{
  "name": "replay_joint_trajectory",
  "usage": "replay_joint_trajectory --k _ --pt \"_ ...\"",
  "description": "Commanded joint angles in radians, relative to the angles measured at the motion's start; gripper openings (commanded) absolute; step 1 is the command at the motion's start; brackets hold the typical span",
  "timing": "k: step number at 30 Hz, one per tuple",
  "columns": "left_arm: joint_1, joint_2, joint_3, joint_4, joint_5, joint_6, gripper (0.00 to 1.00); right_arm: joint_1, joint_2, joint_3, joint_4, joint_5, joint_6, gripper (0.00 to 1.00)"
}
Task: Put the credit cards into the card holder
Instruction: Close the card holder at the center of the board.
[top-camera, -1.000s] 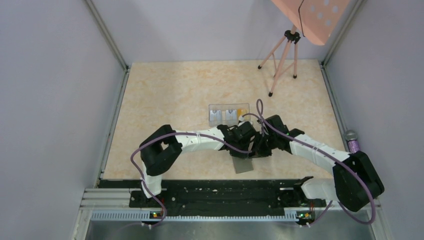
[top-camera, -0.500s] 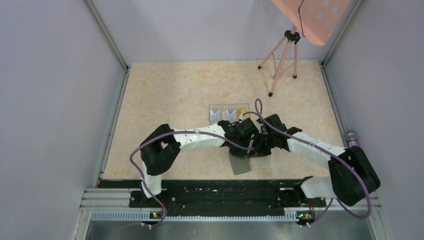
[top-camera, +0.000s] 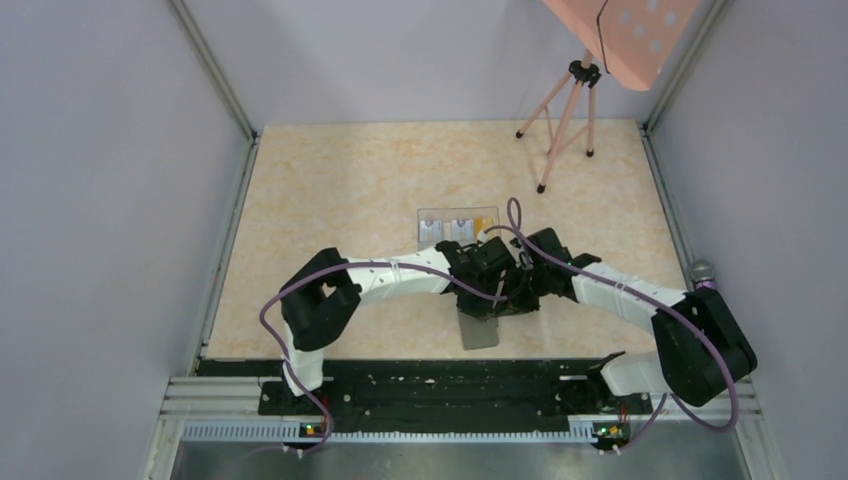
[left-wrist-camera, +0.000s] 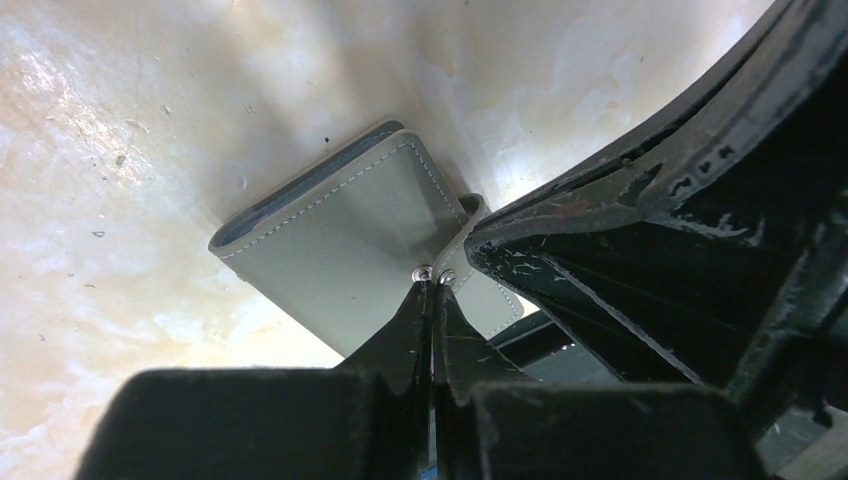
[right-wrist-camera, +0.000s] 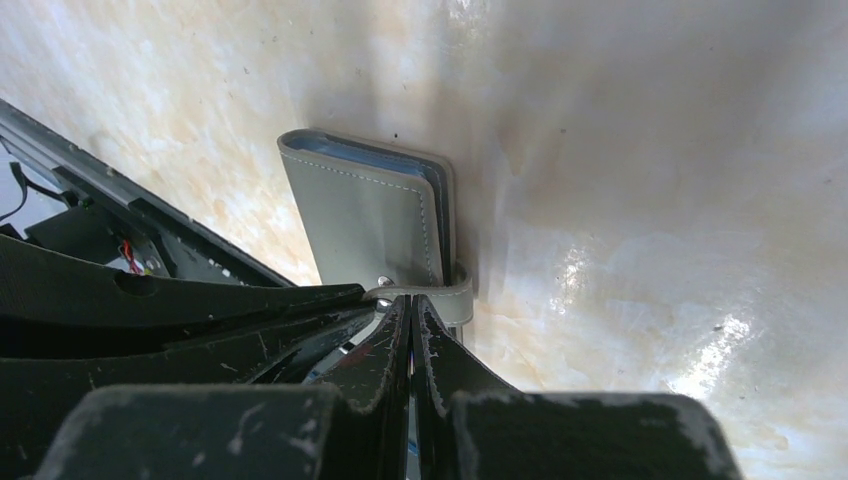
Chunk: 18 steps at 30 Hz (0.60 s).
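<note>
The card holder (top-camera: 480, 331) lies folded shut on the table, a grey wallet with a blue edge (right-wrist-camera: 365, 215) and a snap tab (right-wrist-camera: 448, 297) at its far end. My left gripper (left-wrist-camera: 432, 280) is shut, its tips pinching the snap end of the wallet's tab (left-wrist-camera: 466, 214). My right gripper (right-wrist-camera: 410, 300) is also shut, its tips right against the tab loop, with nothing seen between the jaws. From above, both grippers meet over the wallet's far end (top-camera: 503, 298). The credit cards (top-camera: 486, 222) sit in a clear box behind them, orange and pale grey.
The clear three-compartment box (top-camera: 457, 228) stands just behind the two wrists. A pink tripod (top-camera: 562, 120) stands at the back right. A black rail (top-camera: 440, 385) runs along the near table edge, close to the wallet. Grey walls close in both sides.
The right arm has drawn in leftward, and the wallet has slid a little to the left with it. Both grippers stay shut at the tab.
</note>
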Motion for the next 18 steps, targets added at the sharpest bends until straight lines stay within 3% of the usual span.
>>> replay_joint_trajectory --k 1,18 --pt "0.001 -0.022 0.010 -0.024 -0.010 -0.002 0.00 -0.004 0.014 0.015 0.052 -0.029 -0.003 0.00" --pt "0.001 -0.010 -0.044 -0.038 -0.017 -0.018 0.00 0.028 0.057 -0.013 0.099 -0.051 0.009 0.00"
